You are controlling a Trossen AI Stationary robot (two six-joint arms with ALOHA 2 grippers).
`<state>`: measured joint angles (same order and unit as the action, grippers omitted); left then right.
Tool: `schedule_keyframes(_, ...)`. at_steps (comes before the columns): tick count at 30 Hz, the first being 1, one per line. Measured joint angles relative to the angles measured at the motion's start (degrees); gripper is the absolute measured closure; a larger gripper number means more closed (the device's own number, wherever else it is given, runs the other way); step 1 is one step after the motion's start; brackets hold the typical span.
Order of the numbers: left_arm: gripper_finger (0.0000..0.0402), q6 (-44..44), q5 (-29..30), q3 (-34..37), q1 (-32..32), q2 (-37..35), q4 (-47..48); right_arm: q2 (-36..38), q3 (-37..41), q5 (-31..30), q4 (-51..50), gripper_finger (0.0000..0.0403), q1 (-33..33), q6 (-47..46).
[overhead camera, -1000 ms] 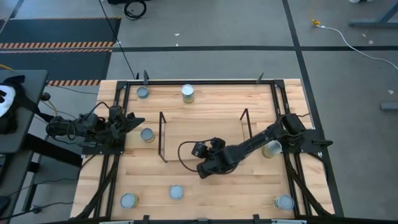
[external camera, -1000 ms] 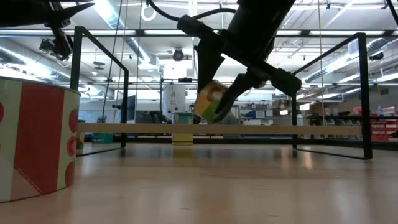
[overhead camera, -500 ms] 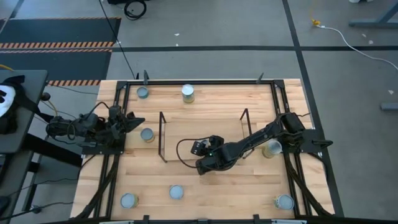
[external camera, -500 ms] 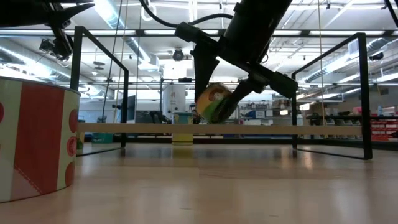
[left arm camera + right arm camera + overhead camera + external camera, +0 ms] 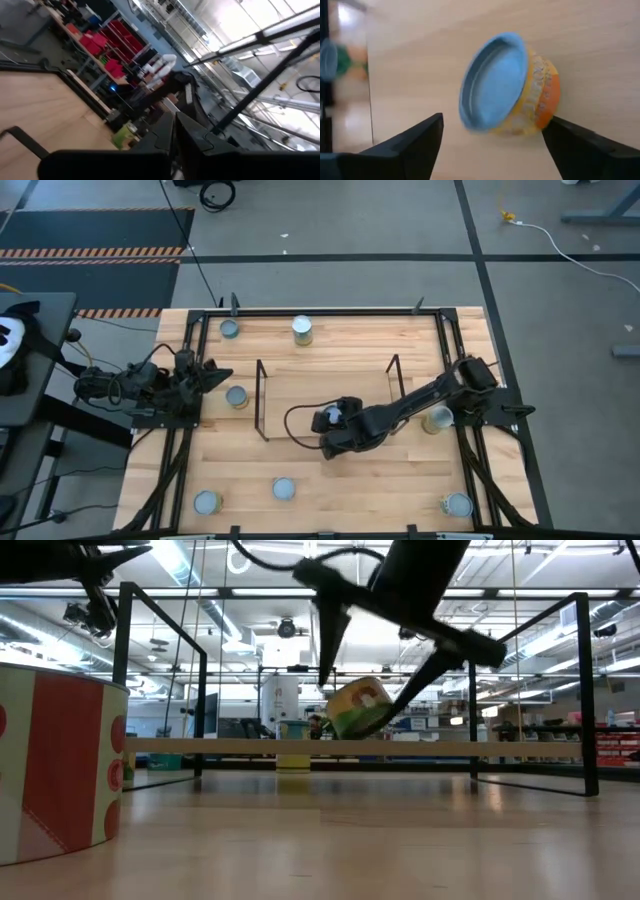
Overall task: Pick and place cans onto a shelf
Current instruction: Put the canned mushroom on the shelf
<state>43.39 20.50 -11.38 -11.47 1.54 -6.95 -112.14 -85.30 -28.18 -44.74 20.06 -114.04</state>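
Observation:
My right gripper [image 5: 362, 698] [image 5: 492, 120] is open and slants down over the shelf [image 5: 350, 746], between its wire end frames [image 5: 260, 402] [image 5: 393, 385]. A can [image 5: 507, 85] [image 5: 358, 708] with a blue-grey top and a yellow-orange label sits tilted between the spread fingers, just above the shelf's wood board. Whether it rests on the board I cannot tell. Other cans stand on their bases on the table [image 5: 302, 330] [image 5: 236, 396] [image 5: 283, 489]. My left gripper [image 5: 215, 373] waits shut at the table's left edge. My right gripper stands open round the tilted can, coming at it slanting from above. One finger [image 5: 415, 142] is well clear of the can's top rim. The other finger [image 5: 570, 145] lies close beside the labelled side [image 5: 550, 100]; whether it touches I cannot tell.
More cans stand at the far left [image 5: 229, 329], the near left [image 5: 207, 502], the near right [image 5: 457, 504] and under my right arm [image 5: 437, 418]. A red-and-white can [image 5: 55, 770] looms close in the low view. A black metal frame [image 5: 330, 310] rims the table.
My right gripper has opened wide, rolled its wrist and risen a little, letting go of the can. The can, pinched and tilted before, now sits loose between the fingers, tipped the other way and slightly lower over the shelf board.

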Motion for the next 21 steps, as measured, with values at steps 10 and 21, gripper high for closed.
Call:
schedule_keyframes(10,0.0377,-4.3,-2.6,0.0,0.0,0.0,-1.7,8.9,0.0,16.1,-12.6,0.0055,-5.0,21.7)
schedule_keyframes(21,0.0377,-12.6,-0.7,0.0,0.0,0.0,-2.1,7.8,-0.1,26.4,0.8,0.0091,-10.6,64.5)
